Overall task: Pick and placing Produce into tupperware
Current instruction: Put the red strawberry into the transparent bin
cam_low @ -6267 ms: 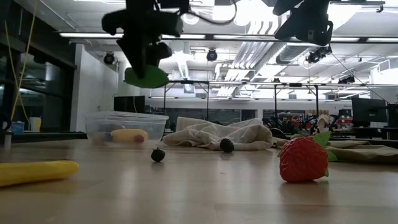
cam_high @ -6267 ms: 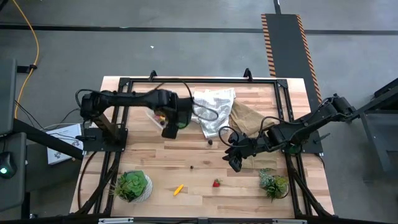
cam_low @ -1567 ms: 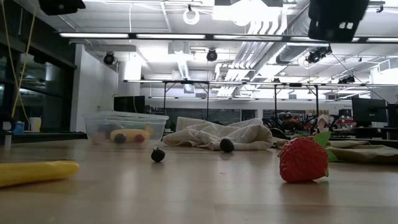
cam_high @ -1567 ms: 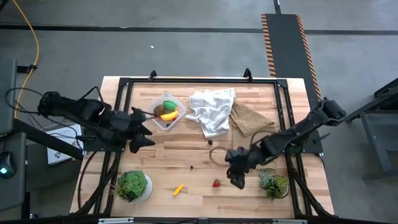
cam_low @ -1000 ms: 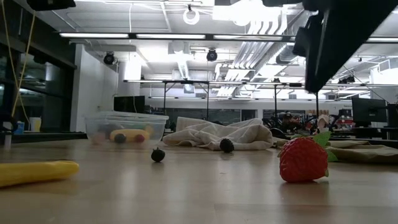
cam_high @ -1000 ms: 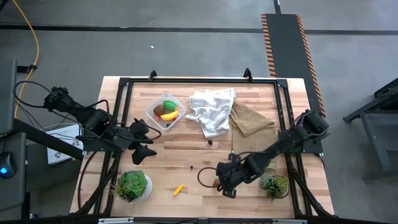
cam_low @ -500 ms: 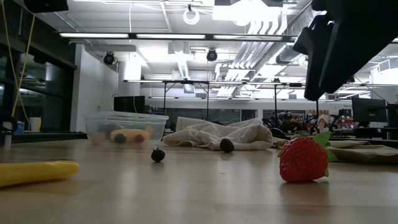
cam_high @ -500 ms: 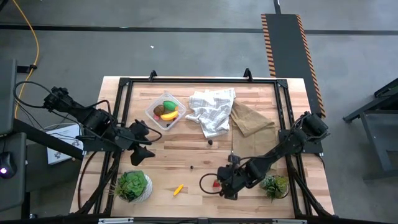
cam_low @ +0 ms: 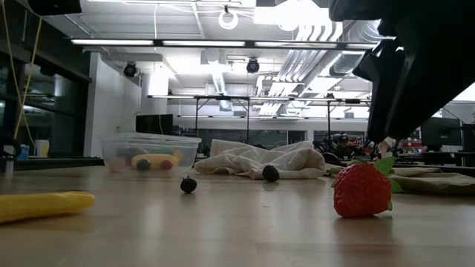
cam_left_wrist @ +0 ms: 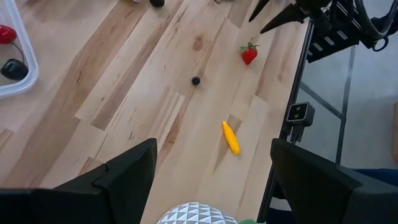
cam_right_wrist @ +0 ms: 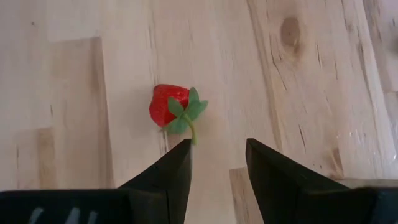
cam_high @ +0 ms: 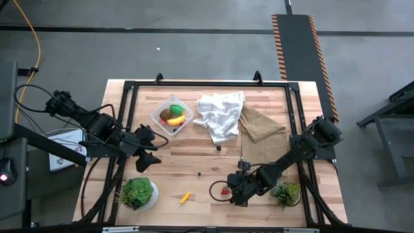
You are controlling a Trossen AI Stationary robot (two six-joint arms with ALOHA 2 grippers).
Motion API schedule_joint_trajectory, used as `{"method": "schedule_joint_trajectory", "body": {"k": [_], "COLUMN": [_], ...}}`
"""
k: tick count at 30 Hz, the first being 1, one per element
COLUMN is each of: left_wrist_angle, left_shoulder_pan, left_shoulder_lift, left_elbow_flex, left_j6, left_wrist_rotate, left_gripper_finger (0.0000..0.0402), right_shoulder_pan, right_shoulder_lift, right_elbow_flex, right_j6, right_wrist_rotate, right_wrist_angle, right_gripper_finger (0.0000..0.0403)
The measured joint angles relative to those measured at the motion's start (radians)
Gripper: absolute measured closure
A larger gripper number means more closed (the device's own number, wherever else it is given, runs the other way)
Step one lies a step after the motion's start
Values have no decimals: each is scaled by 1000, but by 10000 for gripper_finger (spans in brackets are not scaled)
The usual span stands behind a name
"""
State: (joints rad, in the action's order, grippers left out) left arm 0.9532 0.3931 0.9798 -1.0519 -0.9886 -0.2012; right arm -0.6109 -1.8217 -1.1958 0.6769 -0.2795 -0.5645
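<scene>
Right gripper [cam_high: 234, 196] has crept slightly nearer the strawberry [cam_high: 225, 191] than half a second back and now hangs just to its right, near the table's near edge; its two dark, wedge-shaped fingers [cam_right_wrist: 163, 180] stand narrowly parted with nothing between them, the berry lying on the wood just beyond the tips. Strawberry: glossy red, conical, with a soft green leafy cap. In the low view the right arm is only a dark silhouette cut off by the frame, its fingertips pointing down just above the strawberry. Left gripper [cam_high: 150, 156] waits at the table's left side, fingers spread wide and empty. Tupperware [cam_high: 157, 113], clear plastic with rounded corners, sits far left of centre holding a green oval, a yellow piece and a brown ball; its contents are blurred through the wall in the low view. Yellow banana-like piece [cam_high: 185, 197] lies on the pale planked table [cam_high: 194, 149] left of the strawberry, and a small dark berry [cam_high: 199, 173] lies farther in. White checked cloth [cam_high: 220, 116] lies crumpled at the far middle. No legible writing.
</scene>
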Motion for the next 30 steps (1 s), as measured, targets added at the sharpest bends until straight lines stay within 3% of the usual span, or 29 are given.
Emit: {"method": "schedule_joint_trajectory", "body": {"k": [14, 30], "left_wrist_angle": [-1, -2], "left_shoulder_pan": [0, 0], "left_shoulder_lift": [0, -1], "left_elbow_flex": [0, 0], "left_j6": [0, 0], "left_wrist_rotate": [0, 0], "left_gripper_finger": [98, 98], "right_shoulder_pan": [-3, 6], "right_shoulder_lift": [0, -75], "right_elbow_flex": [72, 74], "right_j6": [-28, -26], "right_wrist_rotate": [57, 69], "right_wrist_angle": [186, 188], "right_gripper_finger": [261, 262]}}
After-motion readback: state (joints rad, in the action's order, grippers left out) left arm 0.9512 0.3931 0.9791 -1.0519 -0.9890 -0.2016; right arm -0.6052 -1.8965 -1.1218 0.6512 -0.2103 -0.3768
